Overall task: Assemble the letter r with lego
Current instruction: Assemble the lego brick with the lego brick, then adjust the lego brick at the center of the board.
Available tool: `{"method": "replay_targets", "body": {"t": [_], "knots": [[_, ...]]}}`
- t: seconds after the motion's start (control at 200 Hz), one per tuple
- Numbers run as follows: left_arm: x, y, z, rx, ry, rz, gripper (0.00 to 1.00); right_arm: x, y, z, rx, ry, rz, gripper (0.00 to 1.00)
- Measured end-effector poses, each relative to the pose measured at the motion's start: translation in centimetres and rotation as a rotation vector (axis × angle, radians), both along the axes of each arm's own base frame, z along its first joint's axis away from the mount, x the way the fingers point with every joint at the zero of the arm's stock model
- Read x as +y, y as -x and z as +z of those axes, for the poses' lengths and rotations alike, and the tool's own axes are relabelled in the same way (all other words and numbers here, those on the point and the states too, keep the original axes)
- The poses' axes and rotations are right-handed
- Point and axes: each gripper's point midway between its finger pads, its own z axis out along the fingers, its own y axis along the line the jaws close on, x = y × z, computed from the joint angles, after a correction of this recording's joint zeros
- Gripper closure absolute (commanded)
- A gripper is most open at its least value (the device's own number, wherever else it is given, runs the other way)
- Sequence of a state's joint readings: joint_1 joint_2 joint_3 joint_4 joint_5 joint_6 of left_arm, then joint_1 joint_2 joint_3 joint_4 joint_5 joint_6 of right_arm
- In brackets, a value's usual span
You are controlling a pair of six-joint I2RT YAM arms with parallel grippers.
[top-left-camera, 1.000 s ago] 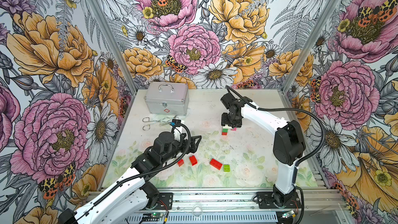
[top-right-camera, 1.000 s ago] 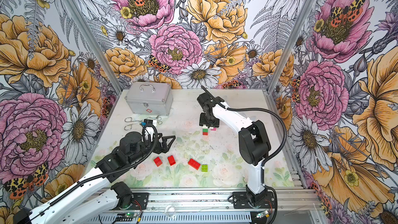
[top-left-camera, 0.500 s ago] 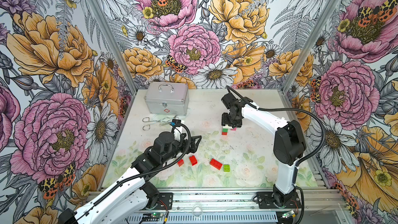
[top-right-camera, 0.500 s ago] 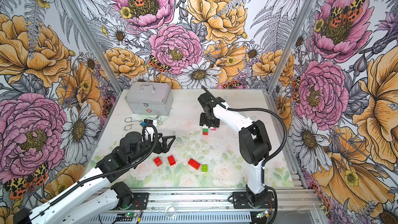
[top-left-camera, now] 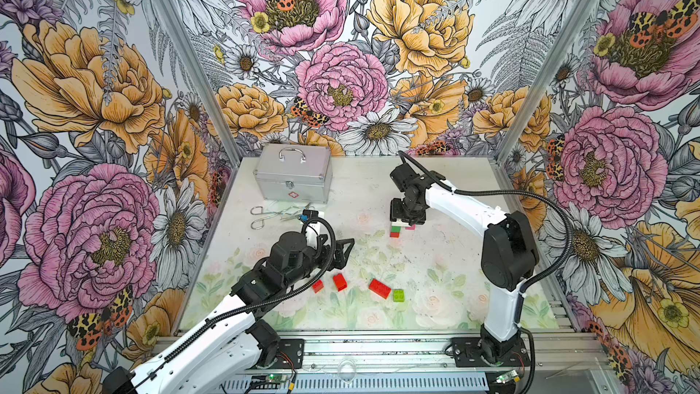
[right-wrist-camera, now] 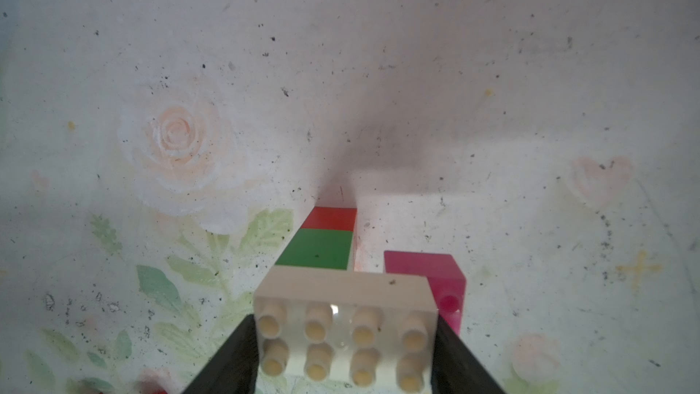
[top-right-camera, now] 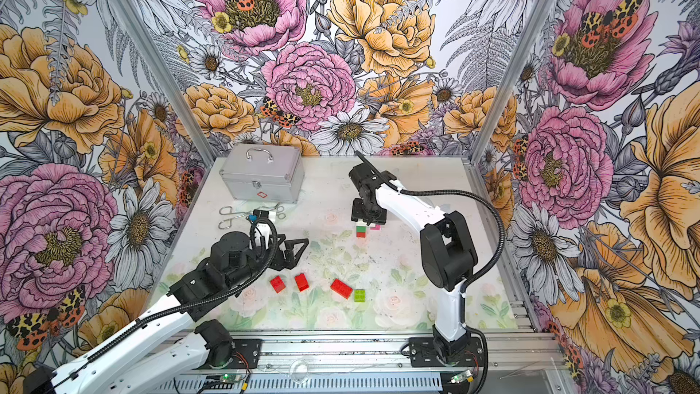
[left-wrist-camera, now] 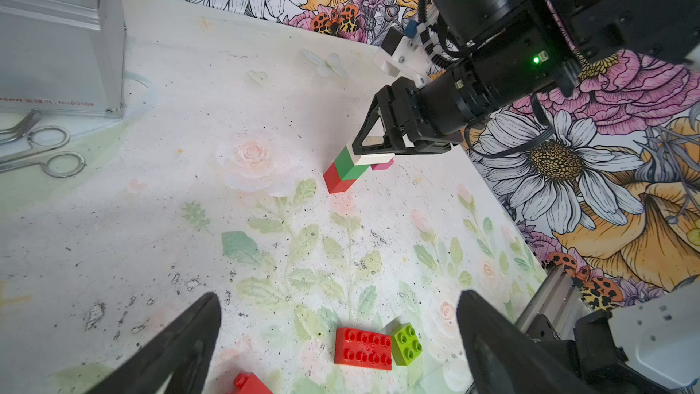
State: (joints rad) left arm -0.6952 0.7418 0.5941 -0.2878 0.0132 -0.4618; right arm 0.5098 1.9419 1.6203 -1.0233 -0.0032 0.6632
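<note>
Four stacked bricks sit at the right hand, which grips the top white brick by its short ends. Light, stiff, glossy: we judge flat sides hold best; left hand hangs open, empty.

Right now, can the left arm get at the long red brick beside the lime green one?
Probably yes: the open left tool hovers near the long red brick, nothing standing between them.
</note>
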Motion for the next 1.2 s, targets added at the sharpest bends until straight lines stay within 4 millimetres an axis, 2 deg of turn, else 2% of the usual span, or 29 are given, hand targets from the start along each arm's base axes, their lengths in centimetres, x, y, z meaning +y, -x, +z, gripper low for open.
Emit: {"method": "replay_targets", "body": {"t": [0.26, 0.68, 0.935, 1.201], "knots": [[-0.1, -0.2, -0.6, 0.017, -0.015, 0.0, 0.01, 0.4, -0.4, -0.7, 0.004, 0.001, 0.004, 0.71], [-0.1, -0.1, -1.2, 0.028, -0.023, 0.0, 0.01, 0.5, -0.6, -0.7, -0.004, 0.0, 0.006, 0.71], [-0.1, -0.1, -1.2, 0.027, -0.024, -0.001, 0.01, 0.8, -0.7, 0.6, -0.013, -0.004, 0.011, 0.71], [0.1, 0.1, -0.5, 0.006, -0.006, -0.001, 0.01, -1.0, 2.0, 1.2, 0.083, 0.072, 0.041, 0.7]]}}
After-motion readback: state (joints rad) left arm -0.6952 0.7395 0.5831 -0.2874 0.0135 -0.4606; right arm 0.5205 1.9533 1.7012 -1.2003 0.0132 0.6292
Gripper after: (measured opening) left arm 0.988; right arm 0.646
